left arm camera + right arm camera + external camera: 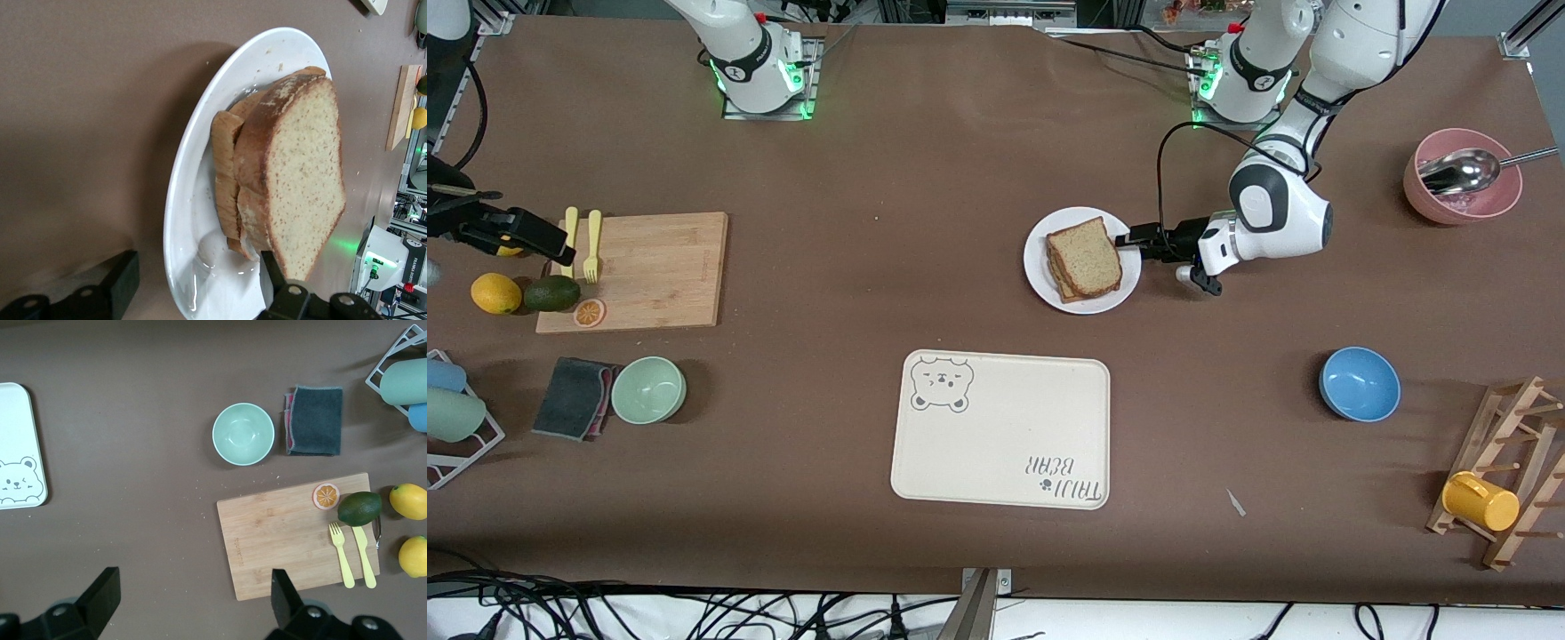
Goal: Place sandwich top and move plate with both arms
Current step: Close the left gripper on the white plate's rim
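Two arms at a brown table (925,178), only one of them busy. The left arm reaches in low from its base at the table's top edge, and the left gripper (1138,240) sits level with the rim of the plate (1040,267), on the side toward the left arm's end. In the left wrist view its fingers (110,287) stand apart, one on the table outside the rim, the other over the plate next to the bread; neither is pressed onto anything that I can see.

The plate stands near the middle of the table, between the bases' edge and the cream tray (1005,444), which lies nearer the front camera. On the plate is a stack of bread. The sandwich top (1085,253) lies uppermost, slightly askew on the slices below, whose crusts stick out on one side. What is under them is hidden.

The right arm waits. The right gripper (511,233) hangs over the table edge at the right arm's end, by the wooden board (654,267), jaws wide and holding nothing. The right wrist view looks down on the board, with two yellow utensils (352,555), an avocado (359,508) and an orange slice (326,496) at its end, a mint bowl (243,433) and a dark cloth (315,420) beside it.

Toward the left arm's end: a blue bowl (1359,383) and a pink bowl (1463,191) holding a metal ladle (1463,169).
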### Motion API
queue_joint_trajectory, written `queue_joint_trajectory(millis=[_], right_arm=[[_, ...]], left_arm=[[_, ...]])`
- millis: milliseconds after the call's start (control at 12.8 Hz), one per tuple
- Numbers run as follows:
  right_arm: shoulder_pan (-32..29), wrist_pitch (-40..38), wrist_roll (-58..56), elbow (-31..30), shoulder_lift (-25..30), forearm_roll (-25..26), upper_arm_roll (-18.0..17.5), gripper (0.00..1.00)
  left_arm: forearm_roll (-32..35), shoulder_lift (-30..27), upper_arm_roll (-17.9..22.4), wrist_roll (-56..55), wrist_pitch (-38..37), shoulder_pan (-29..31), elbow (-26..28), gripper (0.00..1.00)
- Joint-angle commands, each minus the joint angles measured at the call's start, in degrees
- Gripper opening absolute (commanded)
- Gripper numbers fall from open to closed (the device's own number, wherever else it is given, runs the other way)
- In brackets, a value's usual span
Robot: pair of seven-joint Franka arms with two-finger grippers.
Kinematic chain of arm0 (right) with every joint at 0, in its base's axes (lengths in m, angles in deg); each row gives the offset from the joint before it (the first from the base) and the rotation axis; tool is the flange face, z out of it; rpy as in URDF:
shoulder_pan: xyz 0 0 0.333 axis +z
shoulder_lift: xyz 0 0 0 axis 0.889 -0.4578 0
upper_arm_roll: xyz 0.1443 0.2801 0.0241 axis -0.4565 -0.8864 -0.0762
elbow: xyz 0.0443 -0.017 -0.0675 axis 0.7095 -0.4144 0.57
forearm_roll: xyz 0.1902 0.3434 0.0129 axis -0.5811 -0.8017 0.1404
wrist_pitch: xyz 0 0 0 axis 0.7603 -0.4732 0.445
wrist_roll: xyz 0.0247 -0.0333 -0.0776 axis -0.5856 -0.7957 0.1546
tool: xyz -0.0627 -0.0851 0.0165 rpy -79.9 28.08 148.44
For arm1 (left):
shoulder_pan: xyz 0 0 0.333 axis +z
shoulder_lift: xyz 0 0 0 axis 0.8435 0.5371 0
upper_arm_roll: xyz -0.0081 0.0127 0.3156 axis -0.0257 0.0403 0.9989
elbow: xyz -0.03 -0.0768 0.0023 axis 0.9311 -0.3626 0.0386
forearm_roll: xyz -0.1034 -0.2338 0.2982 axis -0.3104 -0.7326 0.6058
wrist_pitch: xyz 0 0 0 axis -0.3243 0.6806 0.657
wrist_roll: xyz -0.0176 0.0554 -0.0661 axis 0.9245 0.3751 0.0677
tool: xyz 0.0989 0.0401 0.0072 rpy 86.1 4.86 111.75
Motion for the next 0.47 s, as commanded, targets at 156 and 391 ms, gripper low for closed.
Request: queue_joint_trajectory(millis=[156,391], right_arm=[[-0.31,-0.13,-0.41,0.98,-0.37,-0.69,-0.08,1.0],[-0.13,-0.48,-0.58,1.07,-0.2,-0.6,-0.26,1.0]], left_arm=[[-1.5,-0.98,-0.42,3.3,-0.83,0.64,1.81,0.59],[-1.5,-0.98,-0.33,3.84,-1.1,1.07,2.34,0.35]])
